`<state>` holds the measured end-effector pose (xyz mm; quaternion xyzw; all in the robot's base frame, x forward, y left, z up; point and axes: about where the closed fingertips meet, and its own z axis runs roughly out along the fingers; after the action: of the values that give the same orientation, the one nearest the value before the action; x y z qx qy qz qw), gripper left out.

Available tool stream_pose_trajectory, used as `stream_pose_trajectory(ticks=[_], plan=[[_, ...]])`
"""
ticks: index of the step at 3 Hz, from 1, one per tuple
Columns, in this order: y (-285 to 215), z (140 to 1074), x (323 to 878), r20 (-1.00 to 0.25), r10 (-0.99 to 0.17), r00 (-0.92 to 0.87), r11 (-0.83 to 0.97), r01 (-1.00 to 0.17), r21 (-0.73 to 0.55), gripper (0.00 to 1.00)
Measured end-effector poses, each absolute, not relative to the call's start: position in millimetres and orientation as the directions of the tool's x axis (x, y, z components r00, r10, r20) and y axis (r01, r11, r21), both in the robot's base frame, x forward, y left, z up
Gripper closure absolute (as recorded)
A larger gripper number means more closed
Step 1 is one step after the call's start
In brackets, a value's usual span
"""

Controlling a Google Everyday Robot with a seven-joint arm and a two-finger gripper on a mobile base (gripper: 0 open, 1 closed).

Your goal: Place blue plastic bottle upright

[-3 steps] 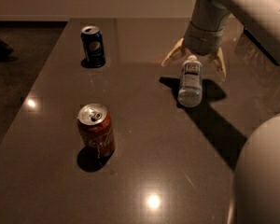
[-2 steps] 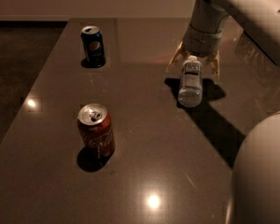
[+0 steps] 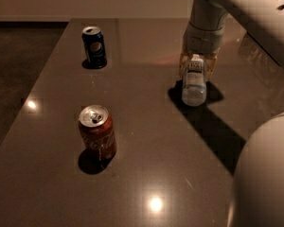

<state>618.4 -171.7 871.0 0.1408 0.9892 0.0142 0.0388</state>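
Item: blue plastic bottle (image 3: pixel 194 90), lying on its side at the right rear of the surface (image 3: pixel 146 141), claw (image 3: pixel 197 70) closing around its label end; handling: hold firmly, lift slightly, swing base downward, release only when seated flat.

On the dark blue can (image 3: pixel 94 46), far left of the table (image 3: pixel 146 174): round Pepsi logo, red/white/blue, no letters legible. On the red can (image 3: pixel 98 132), nearer: pale script, not legible. On the blue plastic bottle (image 3: pixel 194 79), lying at right: label w/ dark print, too small to read. The gripper (image 3: pixel 197 64) is at its cap end, fingers (image 3: pixel 184 64) closing on both sides
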Motion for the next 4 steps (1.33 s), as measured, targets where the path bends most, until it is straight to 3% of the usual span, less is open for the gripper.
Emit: stream_pose_trajectory(ticks=[1, 3, 4], plan=[[-167.3, 904.7, 631.5, -0.187, 0.111, -0.976, 0.994, 0.113, 0.003, 0.96], [-152.4, 955.0, 639.2, -0.421, -0.151, -0.894, 0.982, -0.186, 0.042, 1.0], [-146.2, 964.9, 642.5, -0.544, -0.176, -0.82, 0.953, -0.281, 0.114, 1.0]])
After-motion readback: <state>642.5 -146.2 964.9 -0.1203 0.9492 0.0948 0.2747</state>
